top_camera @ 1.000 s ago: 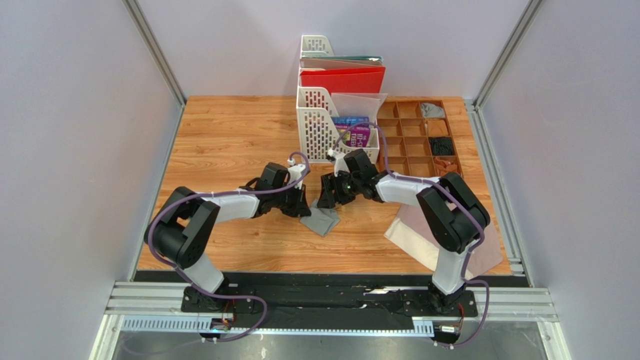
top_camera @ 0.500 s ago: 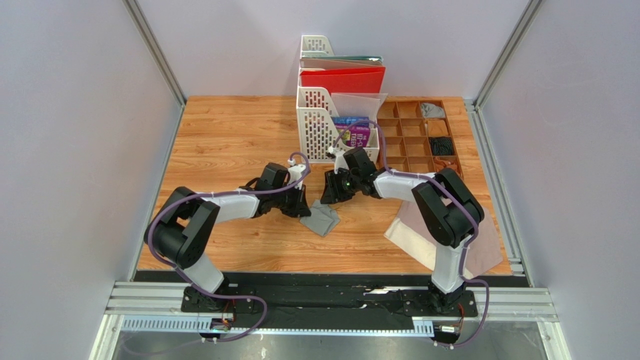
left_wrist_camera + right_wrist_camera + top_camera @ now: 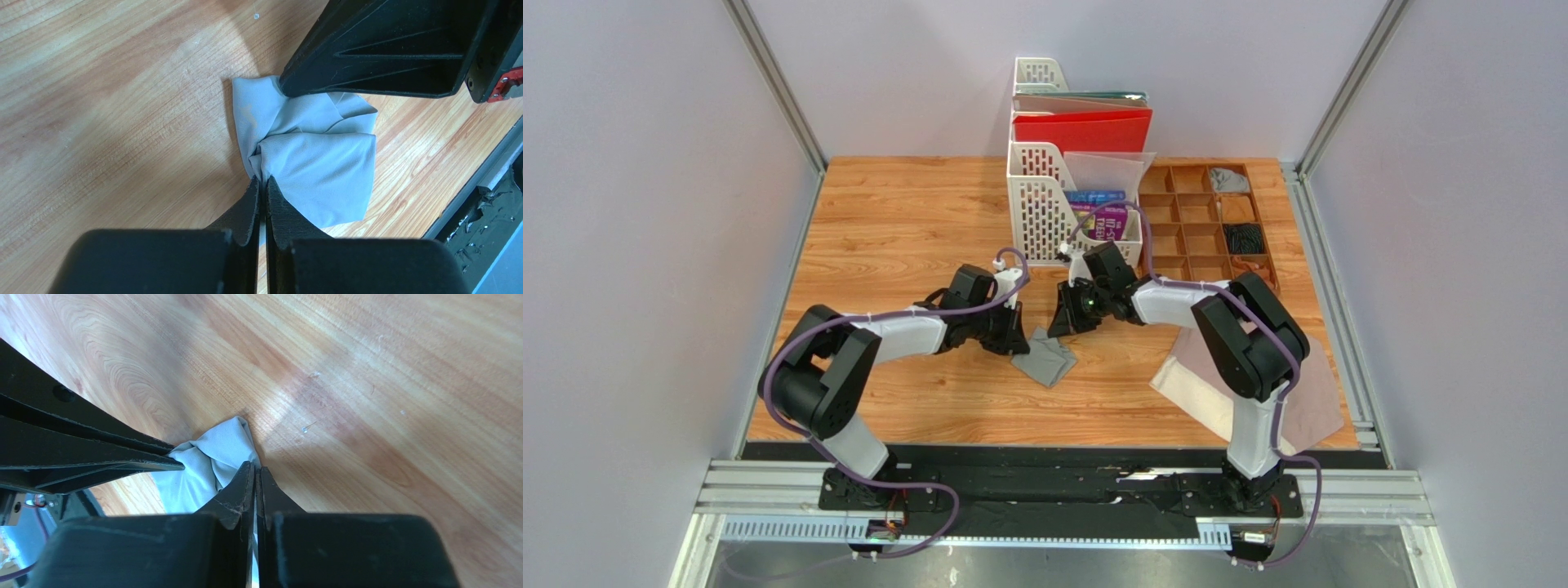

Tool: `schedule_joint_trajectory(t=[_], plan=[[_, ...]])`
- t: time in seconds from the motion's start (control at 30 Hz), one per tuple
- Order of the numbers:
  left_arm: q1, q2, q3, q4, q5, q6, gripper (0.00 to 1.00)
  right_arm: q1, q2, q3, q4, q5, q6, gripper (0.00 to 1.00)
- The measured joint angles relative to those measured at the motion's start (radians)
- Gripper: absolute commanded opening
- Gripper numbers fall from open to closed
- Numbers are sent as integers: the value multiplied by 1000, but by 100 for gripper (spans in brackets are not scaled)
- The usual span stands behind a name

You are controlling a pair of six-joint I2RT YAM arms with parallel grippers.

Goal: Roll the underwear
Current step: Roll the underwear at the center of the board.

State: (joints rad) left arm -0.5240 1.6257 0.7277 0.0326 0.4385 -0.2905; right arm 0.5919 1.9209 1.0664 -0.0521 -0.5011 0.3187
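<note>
The grey underwear [image 3: 1048, 359] lies crumpled in folds on the wooden table between both arms. My left gripper [image 3: 1016, 341] is shut on its left edge; in the left wrist view the left gripper [image 3: 263, 181] pinches a gathered fold of the grey underwear [image 3: 319, 162]. My right gripper [image 3: 1060, 328] is shut on the far corner; in the right wrist view the right gripper [image 3: 255, 468] meets the grey underwear [image 3: 212, 456] at its tip. The pinkish-beige underwear [image 3: 1314, 395] lies flat at the right, partly under the right arm.
A white file rack [image 3: 1041, 202] with a red folder [image 3: 1084, 128] and a purple box [image 3: 1107, 222] stands just behind the grippers. A wooden compartment tray [image 3: 1192, 240] with small dark items sits at the back right.
My right gripper has gone from open to shut on the grey underwear's far corner. The left gripper has stayed shut in the same place.
</note>
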Motion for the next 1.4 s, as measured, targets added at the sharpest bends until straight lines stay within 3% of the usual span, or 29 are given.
schedule_joint_trajectory(t=[0.77, 1.1, 1.13, 1.3, 1.4], plan=[[0, 19, 51, -75, -14, -8, 0, 1, -96, -93, 124, -77, 134, 0], [0, 28, 61, -82, -13, -10, 0, 3, -132, -104, 35, 66, 69, 1], [0, 29, 63, -82, -13, -10, 0, 3, -132, -104, 29, 72, 64, 3], [-3, 38, 75, -95, -10, -10, 0, 3, -132, -104, -4, 82, 45, 39], [-7, 41, 84, -108, -10, -6, 0, 3, -133, -105, -11, 83, 39, 47]])
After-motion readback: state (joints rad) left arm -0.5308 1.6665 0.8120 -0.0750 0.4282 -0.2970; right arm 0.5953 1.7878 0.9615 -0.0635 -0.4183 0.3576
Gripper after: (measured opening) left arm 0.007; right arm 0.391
